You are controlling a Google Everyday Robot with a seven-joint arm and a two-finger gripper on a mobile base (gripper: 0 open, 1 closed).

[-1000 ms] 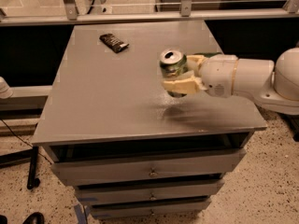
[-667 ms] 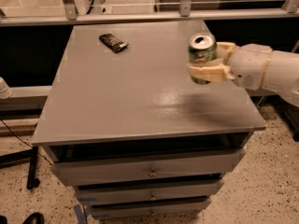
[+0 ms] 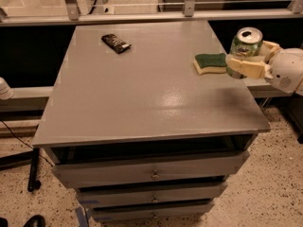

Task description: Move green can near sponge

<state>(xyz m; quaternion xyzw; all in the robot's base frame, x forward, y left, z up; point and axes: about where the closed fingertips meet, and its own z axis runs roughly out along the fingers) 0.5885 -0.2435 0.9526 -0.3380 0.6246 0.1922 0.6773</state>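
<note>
Gripper (image 3: 249, 56) at right edge of frame, mid-upper, clenched on green can (image 3: 246, 42); cream fingers (image 3: 245, 66) wrap its lower half. Can upright, silver top w/ pull-tab showing, just right of sponge (image 3: 210, 63); it's held clear of the tabletop. Sponge lies flat, green side up, at right edge of grey tabletop (image 3: 142, 93). Dark wrapper (image 3: 116, 43) upper left, well apart. Drawers (image 3: 151, 174) below, w/ small knobs
</note>
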